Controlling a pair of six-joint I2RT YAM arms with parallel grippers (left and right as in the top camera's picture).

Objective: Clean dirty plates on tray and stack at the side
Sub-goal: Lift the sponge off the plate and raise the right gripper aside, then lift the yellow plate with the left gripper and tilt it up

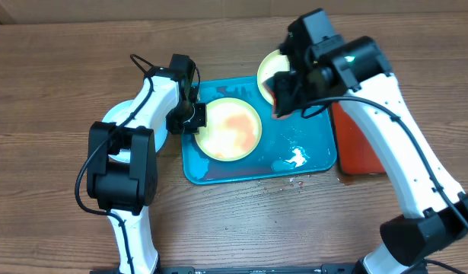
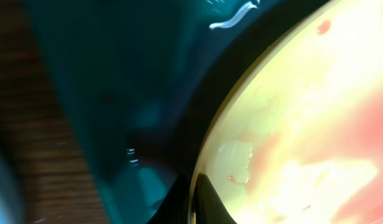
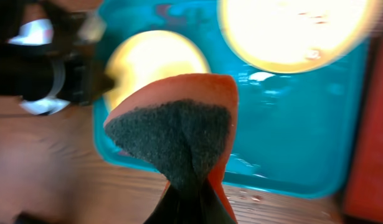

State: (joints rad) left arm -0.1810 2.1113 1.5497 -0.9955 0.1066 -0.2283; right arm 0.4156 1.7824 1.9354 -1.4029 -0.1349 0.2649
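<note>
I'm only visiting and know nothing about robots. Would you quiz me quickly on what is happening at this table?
1. True or false: the right tool grips an orange sponge.
2. What is the left tool pinching? A) the rim of the smeared plate; B) the orange sponge; C) nothing at all.
3. Fill in the blank: the smeared plate lies on the ______ tray.

Key: 1 true; 2 A; 3 turquoise.
</note>
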